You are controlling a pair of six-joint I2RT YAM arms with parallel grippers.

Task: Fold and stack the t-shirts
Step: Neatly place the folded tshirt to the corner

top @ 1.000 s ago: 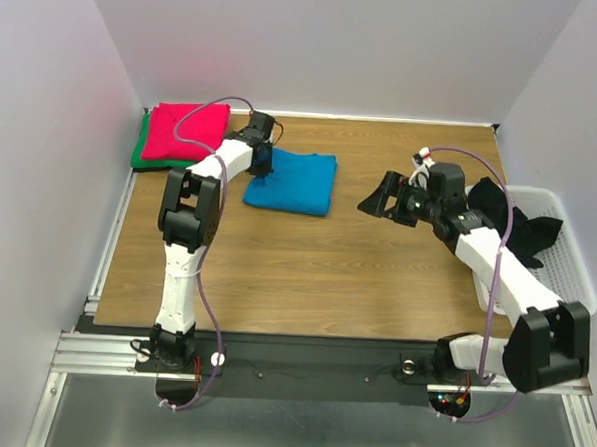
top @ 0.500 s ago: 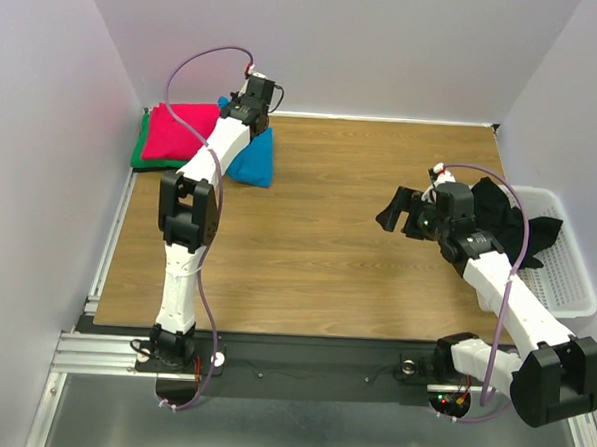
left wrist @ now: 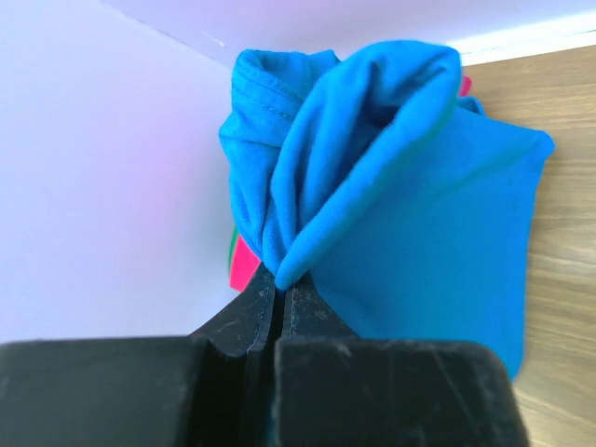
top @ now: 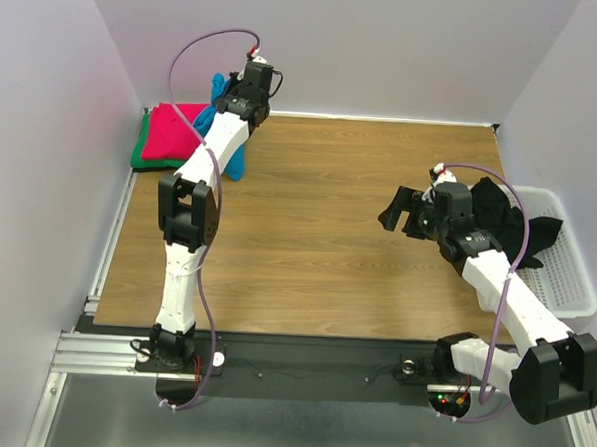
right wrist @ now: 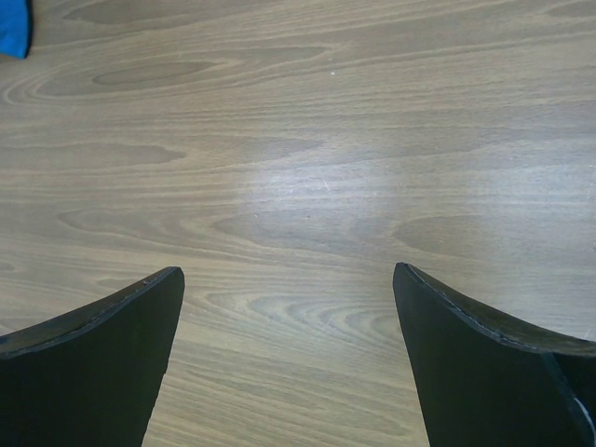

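My left gripper (top: 231,102) is shut on the folded bright blue t-shirt (top: 233,158) and holds it off the table at the far left; the shirt hangs bunched from the jaws. The left wrist view shows the jaws (left wrist: 279,291) pinching a fold of the blue cloth (left wrist: 419,223). The pinkish red t-shirt (top: 173,132) lies folded on the green t-shirt (top: 141,155) in the far left corner, right beside the hanging blue one. My right gripper (top: 398,210) is open and empty above bare wood at the right (right wrist: 289,272).
A white mesh basket (top: 566,270) at the right table edge holds dark cloth (top: 511,223). White walls close the back and both sides. A corner of blue cloth (right wrist: 11,28) shows in the right wrist view.
My left gripper has lifted the blue t-shirt off the table and carried it back-left toward the red and green stack. My right arm drew back slightly to the right, then held still.
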